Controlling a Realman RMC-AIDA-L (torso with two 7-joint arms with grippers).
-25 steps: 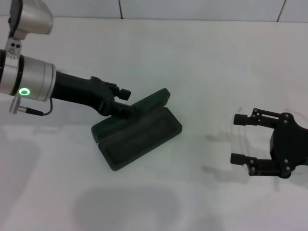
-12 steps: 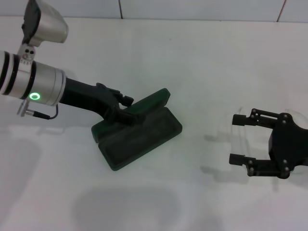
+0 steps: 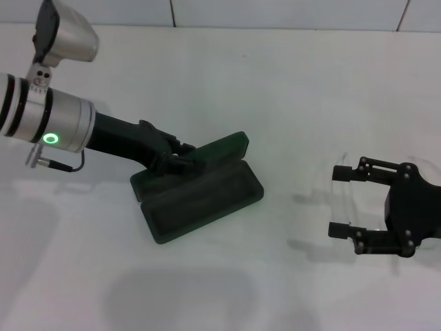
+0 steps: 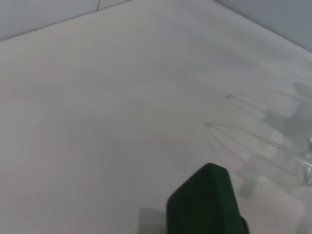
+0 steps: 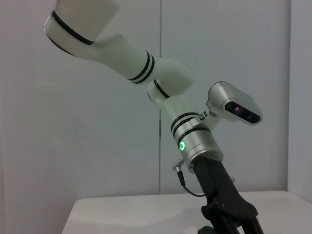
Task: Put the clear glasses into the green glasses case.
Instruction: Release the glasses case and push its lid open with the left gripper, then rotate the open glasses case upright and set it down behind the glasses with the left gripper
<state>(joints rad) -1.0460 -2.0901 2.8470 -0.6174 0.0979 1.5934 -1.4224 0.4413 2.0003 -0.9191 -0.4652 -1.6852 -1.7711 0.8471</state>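
Case (image 3: pixel 200 193) is my landmark, lying open on the white table (image 3: pixel 275 89) with its dark lining up and the lid (image 3: pixel 217 153) tilted up along its far side; I see my left gripper (image 3: pixel 180 160) at the lid's near-left end, fingers half open and closing on the lid's edge, the silver wrist reaching in from the case's left; the left wrist view shows only a green corner of the lid (image 4: pixel 207 202) and, beyond it, two thin clear arms of the glasses (image 4: pixel 258 139) lying on the table; the glasses (image 3: pixel 324 207) sit well to the right of the case, apart from it, faint in the head view; my right gripper (image 3: pixel 342 201) is over there too, fingers spread wide on either side of the clear arms, and I cannot tell whether they touch them; the right wrist view shows only the left arm (image 5: pixel 195 141) against a grey wall.
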